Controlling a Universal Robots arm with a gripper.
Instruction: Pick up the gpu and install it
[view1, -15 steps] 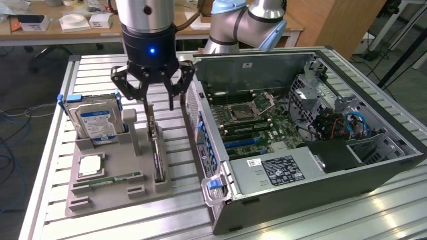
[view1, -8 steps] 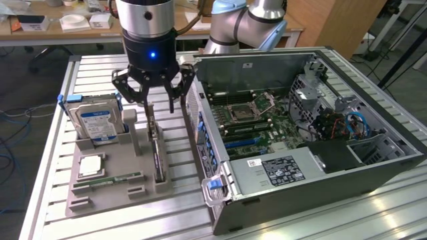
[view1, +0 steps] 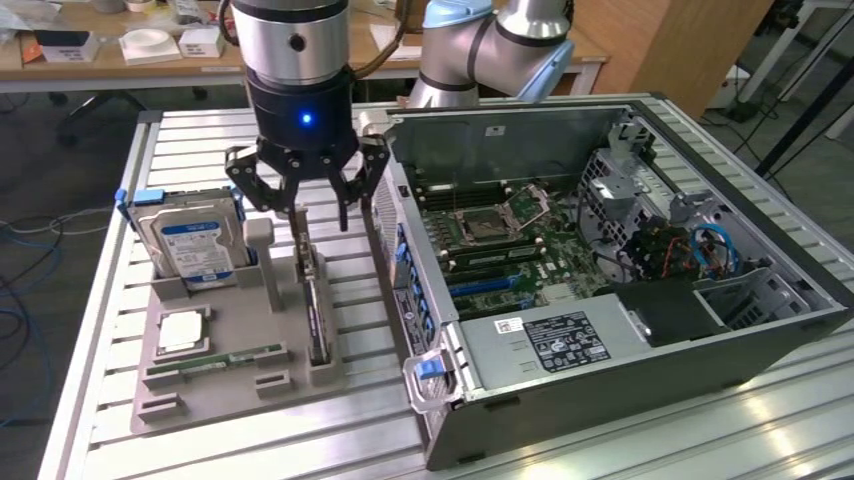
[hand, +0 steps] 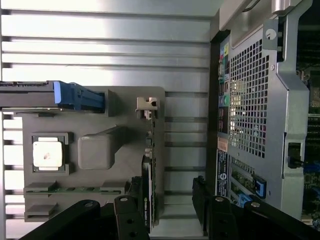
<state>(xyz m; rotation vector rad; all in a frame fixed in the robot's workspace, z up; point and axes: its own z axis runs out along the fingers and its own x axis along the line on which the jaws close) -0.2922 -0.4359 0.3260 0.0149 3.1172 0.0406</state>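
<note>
Exterior view: black-fingered gripper (view1: 310, 207) hangs low over a grey moulded parts tray (view1: 200, 400), jaws spread. The gpu (view1: 315, 300), a thin dark circuit card with a silver end bracket, stands on edge in a tray slot, its upper edge between the open fingers, beside the opened dark computer case (view1: 641, 400).
</note>
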